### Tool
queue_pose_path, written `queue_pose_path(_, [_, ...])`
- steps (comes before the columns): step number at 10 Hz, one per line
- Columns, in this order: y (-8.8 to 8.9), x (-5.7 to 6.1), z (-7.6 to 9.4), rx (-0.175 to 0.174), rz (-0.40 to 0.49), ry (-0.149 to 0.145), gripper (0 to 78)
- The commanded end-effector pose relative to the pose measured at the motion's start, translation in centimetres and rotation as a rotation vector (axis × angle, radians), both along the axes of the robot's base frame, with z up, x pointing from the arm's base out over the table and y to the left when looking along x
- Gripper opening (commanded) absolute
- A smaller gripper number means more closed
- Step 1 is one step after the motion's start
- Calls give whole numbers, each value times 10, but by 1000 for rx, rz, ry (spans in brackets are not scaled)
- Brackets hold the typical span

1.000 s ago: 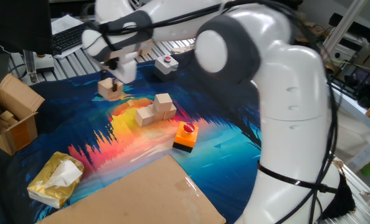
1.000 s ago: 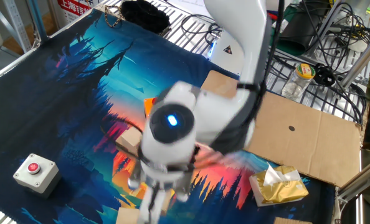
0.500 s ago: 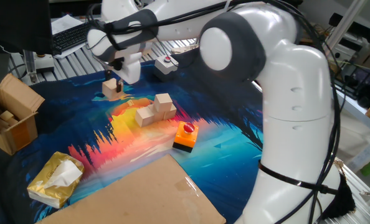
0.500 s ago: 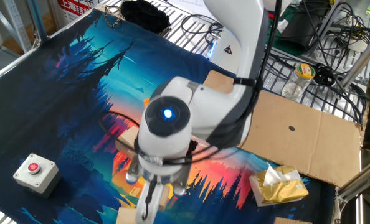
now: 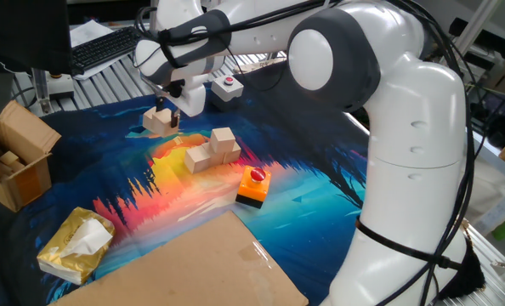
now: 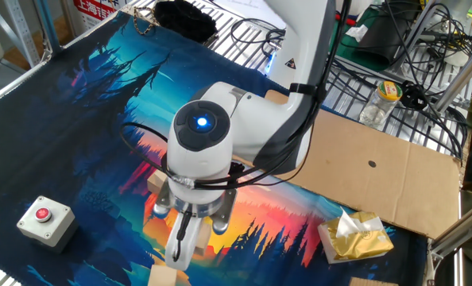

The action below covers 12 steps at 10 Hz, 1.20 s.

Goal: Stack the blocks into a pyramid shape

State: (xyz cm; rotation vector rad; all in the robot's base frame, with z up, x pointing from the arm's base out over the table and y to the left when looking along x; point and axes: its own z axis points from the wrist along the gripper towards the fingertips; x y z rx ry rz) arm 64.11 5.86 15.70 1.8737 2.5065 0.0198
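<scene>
A: What's moved?

B: The arm [image 5: 380, 127] has swung toward the middle of the mat [image 5: 320, 204], and the gripper [image 5: 169, 115] has come along with it. The block [image 5: 158, 121] at its fingertips has shifted the same way, closer to the pile [image 5: 212, 150].

A: So it has hold of that block?

B: Looks like it. The fingers appear closed on the block, which sits low over the mat, though I can't tell whether it's lifted or touching.

A: And the pile?

B: A few blocks bunched together, one sitting on top, near the orange button block [image 5: 253, 186]. In the other fixed view the wrist [image 6: 200, 143] hides most of it; one more block [image 6: 165, 276] peeks at the bottom edge.

A: Meaning?

B: My guess is that the block is being carried in to widen the base. The pyramid is already under way.
</scene>
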Motion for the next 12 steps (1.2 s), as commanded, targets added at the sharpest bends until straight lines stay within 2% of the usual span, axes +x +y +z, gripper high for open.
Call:
queue_pose_path(1, [-5,-3,4,-24,-143,27,11])
queue_pose_path(3, [-5,-3,4,-14,-164,29,11])
queue_pose_path(9, [-4,-3,5,-62,-209,30,11])
queue_pose_path(12, [-4,-7,4,-74,-220,34,11])
